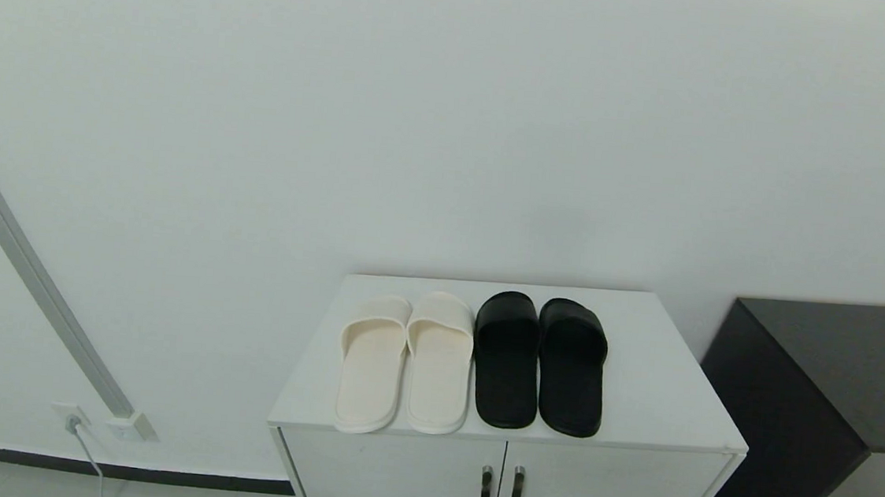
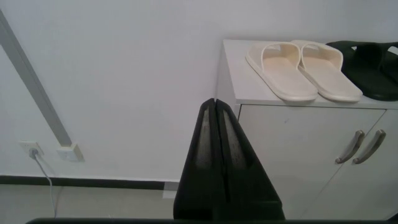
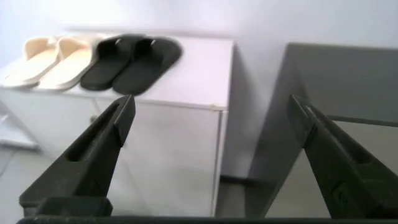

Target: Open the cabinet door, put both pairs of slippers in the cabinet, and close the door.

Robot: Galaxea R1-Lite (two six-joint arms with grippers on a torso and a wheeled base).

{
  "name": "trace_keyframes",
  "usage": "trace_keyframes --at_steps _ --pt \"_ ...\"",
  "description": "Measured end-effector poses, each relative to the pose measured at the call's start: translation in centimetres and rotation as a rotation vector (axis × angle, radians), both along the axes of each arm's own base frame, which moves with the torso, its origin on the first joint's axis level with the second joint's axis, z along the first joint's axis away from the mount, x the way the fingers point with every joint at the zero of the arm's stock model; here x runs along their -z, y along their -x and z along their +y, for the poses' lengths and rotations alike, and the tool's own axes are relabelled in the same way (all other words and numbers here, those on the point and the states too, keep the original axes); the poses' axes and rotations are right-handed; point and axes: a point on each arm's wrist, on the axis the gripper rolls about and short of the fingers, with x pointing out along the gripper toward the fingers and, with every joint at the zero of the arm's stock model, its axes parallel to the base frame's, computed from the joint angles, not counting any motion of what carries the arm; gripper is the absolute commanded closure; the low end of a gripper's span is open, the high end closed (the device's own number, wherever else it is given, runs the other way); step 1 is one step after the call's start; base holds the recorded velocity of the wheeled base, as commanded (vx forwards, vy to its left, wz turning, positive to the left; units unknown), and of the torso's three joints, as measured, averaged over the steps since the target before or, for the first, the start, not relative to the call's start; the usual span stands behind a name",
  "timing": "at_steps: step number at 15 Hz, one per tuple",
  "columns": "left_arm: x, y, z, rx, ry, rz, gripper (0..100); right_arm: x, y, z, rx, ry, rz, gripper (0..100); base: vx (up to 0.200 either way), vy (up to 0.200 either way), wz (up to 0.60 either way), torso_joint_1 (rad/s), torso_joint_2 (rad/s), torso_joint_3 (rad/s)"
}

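Cabinet (image 1: 660,392): white, two doors, both shut. Left door (image 1: 392,482) and right door (image 1: 605,494) meet at the middle, with two dark upright handles (image 1: 485,487) just beside each other at the seam.

Both pairs of slippers sit on the cabinet top, toes toward the wall, heels at the front edge. The white slippers (image 1: 433,366) are on the side nearer the left gripper, with the heels slightly over the edge. The black slippers (image 1: 508,364) are on the side nearer the right gripper. The inner white and inner black slipper touch or almost touch; the two shoes of each pair lie side by side.

Left gripper (image 2: 216,109): fingers pressed together, nothing between them. It is in front of the cabinet and well apart from it. The white pair and the handles lie ahead of its tips, off toward the right arm's side.

Right gripper (image 3: 211,109): fingers spread wide, holding nothing. It is well apart from the cabinet, and the cabinet's right front corner shows in the gap between the fingers. The slippers are farther on, past its left finger.

A dark grey unit (image 1: 836,366) stands just beside the cabinet on the right gripper's side. White wall behind. On the left gripper's side, low on the wall, there is a socket (image 1: 70,415) with a cable (image 1: 91,450) plugged in and hanging down. A grey strip (image 1: 23,263) runs slanting up the wall.
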Motion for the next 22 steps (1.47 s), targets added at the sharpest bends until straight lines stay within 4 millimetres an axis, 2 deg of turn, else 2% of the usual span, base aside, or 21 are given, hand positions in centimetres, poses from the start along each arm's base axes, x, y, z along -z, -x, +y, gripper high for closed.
trace_keyframes --at_steps 4,7,12,16,18,22 --pt "0.0 0.0 0.0 0.000 0.000 0.000 100 -2.5 -5.4 0.5 -0.121 -0.032 0.128 0 0.000 0.000 0.00 0.000 0.00 0.000" --pt "0.0 0.0 0.0 0.000 0.000 0.000 100 -4.0 -9.7 2.4 -0.215 -0.079 0.227 0 0.000 0.000 0.00 0.000 0.00 0.000" --pt "0.0 0.0 0.0 0.001 0.000 0.000 100 -5.6 -14.4 10.0 -0.273 -0.105 0.328 0 0.000 0.000 0.00 0.000 0.00 0.000" --pt "0.0 0.0 0.0 0.004 0.000 0.000 100 -5.5 -18.2 15.9 -0.190 -0.109 0.345 0 0.000 0.000 0.00 0.000 0.00 0.000" --pt "0.0 0.0 0.0 0.005 0.000 0.001 100 -5.0 -20.0 18.2 -0.126 -0.104 0.341 0 0.000 0.000 0.00 0.000 0.00 0.000" --pt "0.0 0.0 0.0 0.006 0.000 0.001 100 -2.6 -23.5 22.0 -0.001 -0.082 0.314 0 0.000 0.000 0.00 0.000 0.00 0.000"
